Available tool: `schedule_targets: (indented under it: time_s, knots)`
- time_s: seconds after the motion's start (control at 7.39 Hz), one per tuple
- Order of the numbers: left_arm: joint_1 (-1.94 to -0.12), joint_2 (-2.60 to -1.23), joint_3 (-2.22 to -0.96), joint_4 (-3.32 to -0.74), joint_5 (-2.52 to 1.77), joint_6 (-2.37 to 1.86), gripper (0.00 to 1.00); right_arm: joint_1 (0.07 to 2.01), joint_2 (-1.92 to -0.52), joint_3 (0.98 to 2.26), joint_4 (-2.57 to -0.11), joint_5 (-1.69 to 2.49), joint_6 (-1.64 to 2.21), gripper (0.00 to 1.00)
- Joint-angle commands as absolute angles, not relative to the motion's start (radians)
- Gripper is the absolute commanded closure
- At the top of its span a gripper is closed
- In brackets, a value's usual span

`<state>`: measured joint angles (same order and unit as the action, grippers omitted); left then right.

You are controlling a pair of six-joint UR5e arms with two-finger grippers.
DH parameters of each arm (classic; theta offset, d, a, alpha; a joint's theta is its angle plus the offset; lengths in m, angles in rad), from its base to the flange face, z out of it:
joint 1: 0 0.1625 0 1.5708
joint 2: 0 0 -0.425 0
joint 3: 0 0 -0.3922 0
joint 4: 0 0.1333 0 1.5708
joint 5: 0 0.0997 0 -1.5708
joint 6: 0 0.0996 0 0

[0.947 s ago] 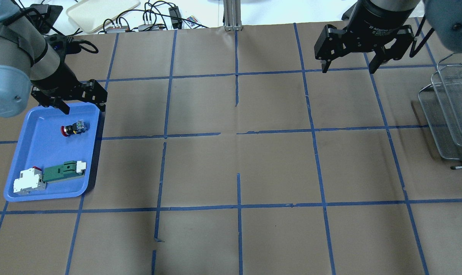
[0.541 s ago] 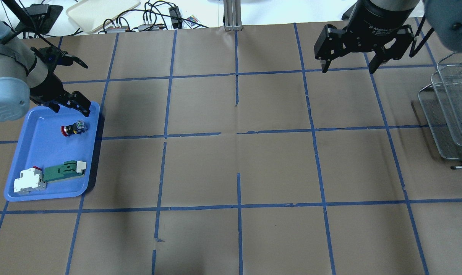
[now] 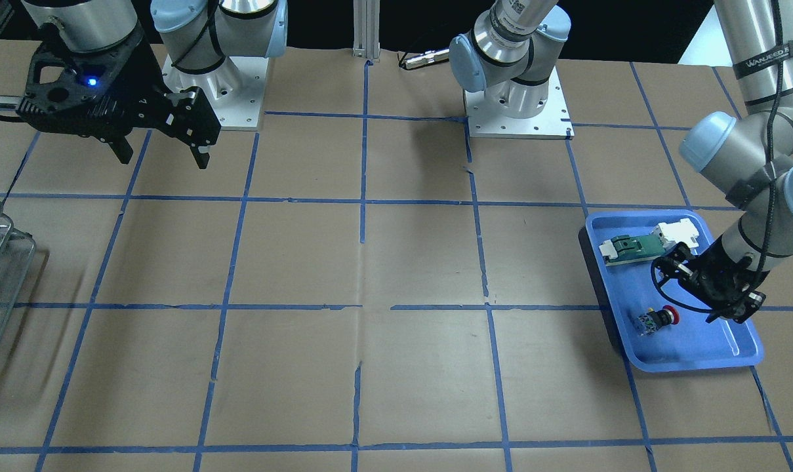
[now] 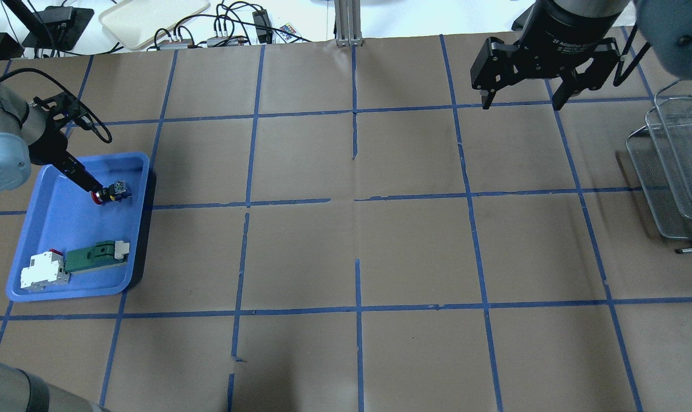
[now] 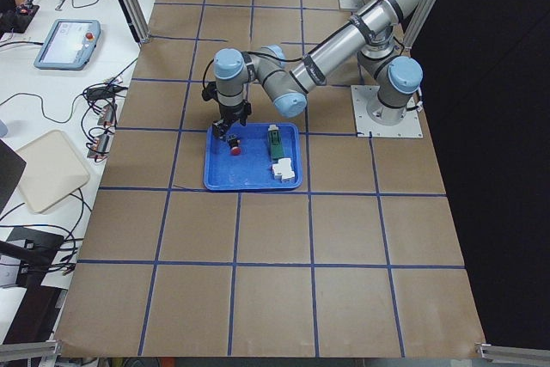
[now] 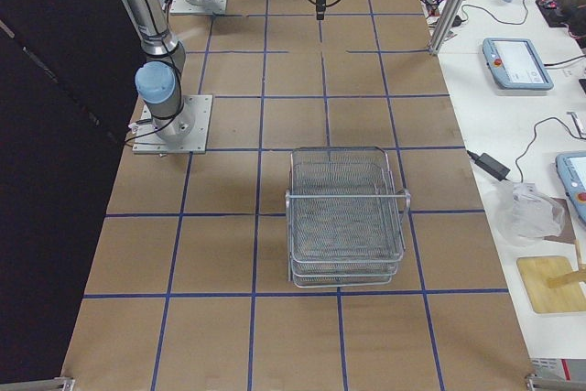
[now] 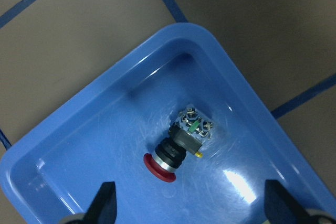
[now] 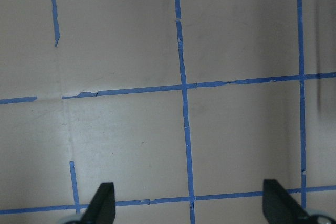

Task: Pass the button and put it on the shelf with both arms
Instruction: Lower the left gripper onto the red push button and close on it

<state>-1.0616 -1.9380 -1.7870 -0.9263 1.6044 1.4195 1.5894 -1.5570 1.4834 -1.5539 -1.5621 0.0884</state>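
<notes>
The button lies on its side in the far part of the blue tray, red cap to the left in the overhead view. It also shows in the front view and the left wrist view. My left gripper is open and pointing down above the tray, just short of the button's cap and not touching it. My right gripper hangs open and empty above the far right of the table. The wire shelf stands at the right edge.
A green-and-white component and a white breaker block lie at the tray's near end. Cables and a beige tray sit beyond the far edge, next to an aluminium post. Brown paper with blue tape lines covers the table.
My left gripper has swung left and come down to above the tray, ending close to the button's red cap. The button and the right arm have not moved.
</notes>
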Motion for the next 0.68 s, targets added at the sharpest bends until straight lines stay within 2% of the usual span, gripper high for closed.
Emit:
schedule_targets:
  time_s: [0.0, 0.27, 0.54]
  knots:
    - [-1.057, -1.982, -1.796, -0.904, 1.606, 1.847, 0.00, 1.589, -1.557, 1.483, -1.554, -1.563, 0.089, 0.00]
    - [-1.055, -1.996, -1.807, -0.862, 1.606, 2.147, 0.00, 1.589, -1.557, 1.483, -1.554, -1.563, 0.089, 0.00]
    - [-1.055, -2.051, -1.807, -0.812, 1.606, 2.143, 0.00, 1.589, -1.557, 1.483, -1.554, -1.563, 0.089, 0.00]
